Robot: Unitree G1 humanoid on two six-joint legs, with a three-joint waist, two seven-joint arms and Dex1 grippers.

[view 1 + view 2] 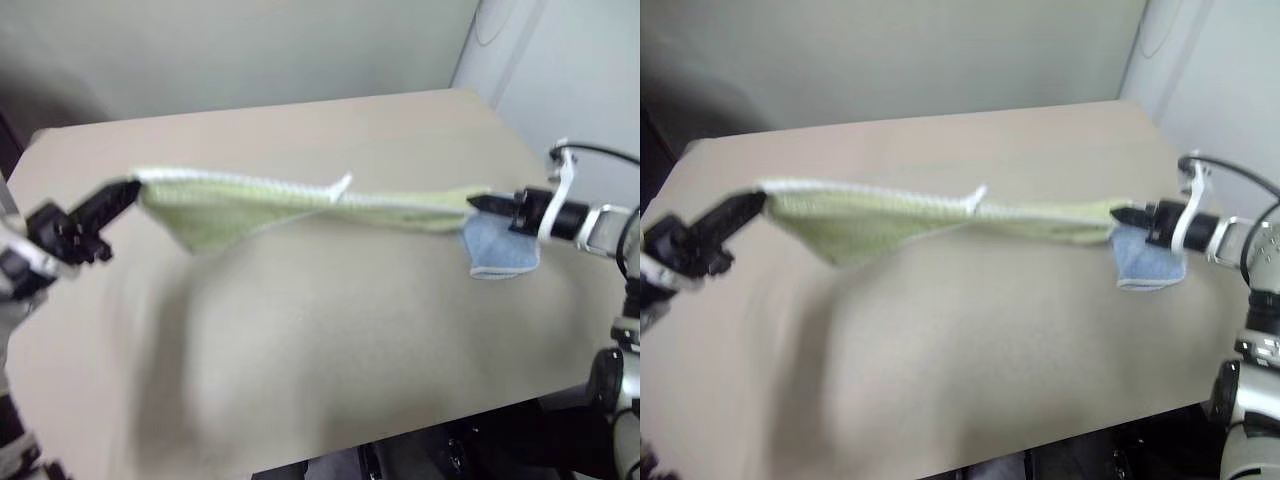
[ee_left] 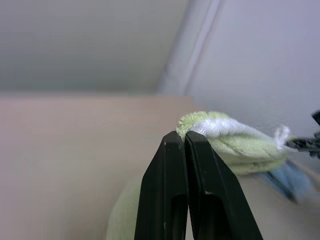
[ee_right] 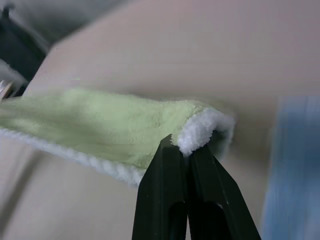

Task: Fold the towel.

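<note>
Left eye view: the towel (image 1: 300,205) is held stretched in the air above the table (image 1: 330,340), and each end is pinched at a white-edged corner. The jaws of the left gripper (image 1: 132,186) are pressed together on one corner, and those of the right gripper (image 1: 480,203) on the other. More cloth hangs down near the left gripper, and the small white loop (image 1: 343,184) stands up near the middle of the top edge. A light blue cloth (image 1: 497,250) lies on the table below the right-hand end of the towel. For a clean fold, both pinches should be kept firm, the top edge kept level and taut, and the towel laid down on bare table beside the blue cloth, not over it.
</note>
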